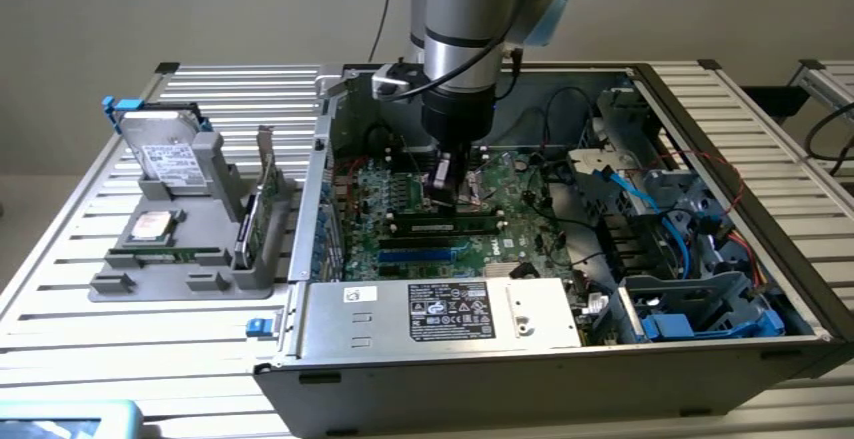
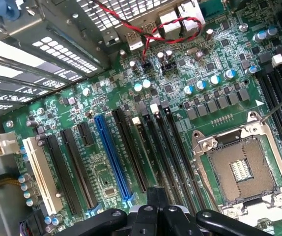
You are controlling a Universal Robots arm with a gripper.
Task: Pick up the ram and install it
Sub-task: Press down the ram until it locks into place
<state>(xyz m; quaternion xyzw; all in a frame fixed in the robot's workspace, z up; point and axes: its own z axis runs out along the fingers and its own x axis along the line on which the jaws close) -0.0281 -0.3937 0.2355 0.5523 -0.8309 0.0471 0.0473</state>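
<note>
Ram seating: gripper [image 1: 450,195] pressed together, low over the motherboard [image 2: 106,177].
The ram [image 1: 445,227] lies in its slot just below the fingers; best pressed straight down and evenly until both ends sit level. Arm [image 1: 467,39] stands vertical inside the open computer case [image 1: 561,359].

White and black labels on the power supply [image 1: 441,311] at the computer case's [image 1: 561,364] front edge, print too small to read
</note>
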